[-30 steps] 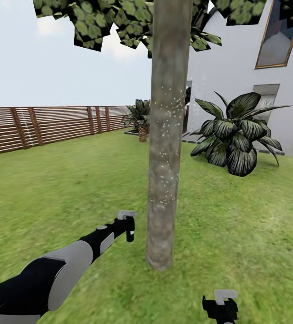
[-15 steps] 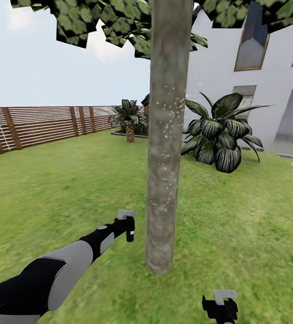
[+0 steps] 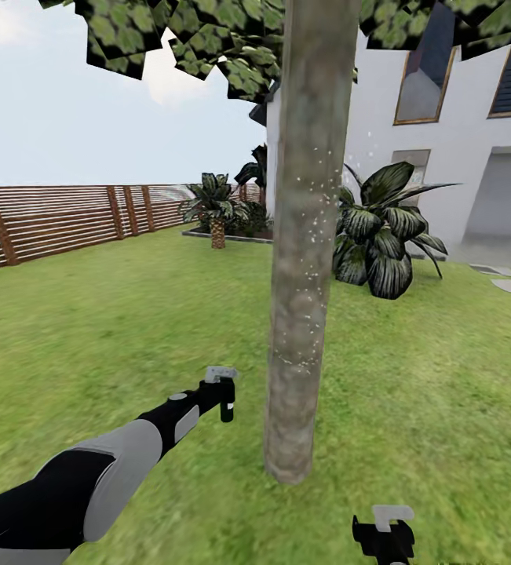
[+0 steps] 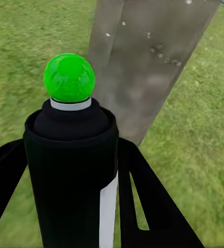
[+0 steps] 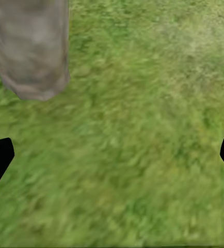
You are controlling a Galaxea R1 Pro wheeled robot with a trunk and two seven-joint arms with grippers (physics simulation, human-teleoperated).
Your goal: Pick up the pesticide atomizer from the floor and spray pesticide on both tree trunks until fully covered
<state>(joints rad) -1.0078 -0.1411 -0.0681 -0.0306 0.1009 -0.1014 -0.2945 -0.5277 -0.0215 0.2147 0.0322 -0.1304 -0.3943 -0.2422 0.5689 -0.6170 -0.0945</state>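
A tree trunk, grey-brown and mottled, rises from the lawn just ahead of me, with leaves overhead. White pesticide specks dot its middle bark. My left gripper reaches toward the trunk's lower left and is shut on the pesticide atomizer. The atomizer is a dark bottle with a green dot on top, and it points at the trunk. My right gripper is low and near me, right of the trunk's foot. It is open over grass.
A brown slatted fence runs along the left. A white house stands behind the tree at the right. A broad-leaved plant and a short palm grow in front of it. Lawn lies all around.
The whole head view has shifted, so the camera moved: fence, palm and house slid left and the trunk sits slightly further right. Both arms hold the same pose.
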